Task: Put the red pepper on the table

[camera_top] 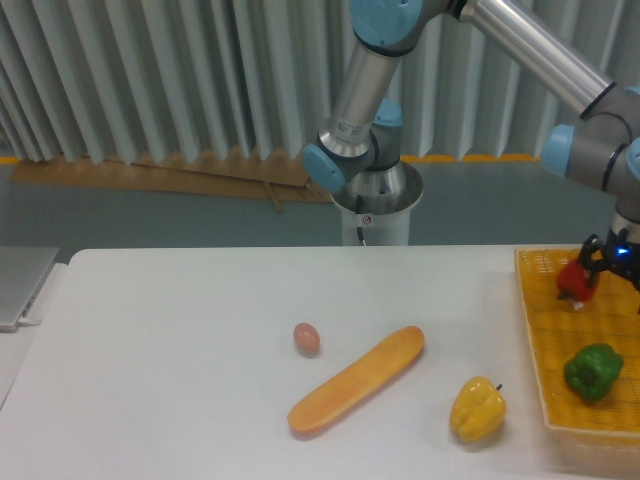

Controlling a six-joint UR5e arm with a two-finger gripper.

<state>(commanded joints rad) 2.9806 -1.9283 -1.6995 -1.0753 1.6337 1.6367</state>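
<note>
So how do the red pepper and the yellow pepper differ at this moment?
The red pepper is in the yellow basket at the right edge, with the gripper right at it; the yellow pepper lies free on the white table, nothing near it. The red one is partly hidden, the yellow fully visible. Both look similar in size.

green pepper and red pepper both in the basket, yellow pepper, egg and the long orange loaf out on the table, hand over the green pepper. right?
Not quite. The hand is at the red pepper, at the back of the basket, not over the green pepper, which lies nearer the front. The rest holds: the yellow pepper, egg and loaf are on the table. The fixed camera shows it.
</note>
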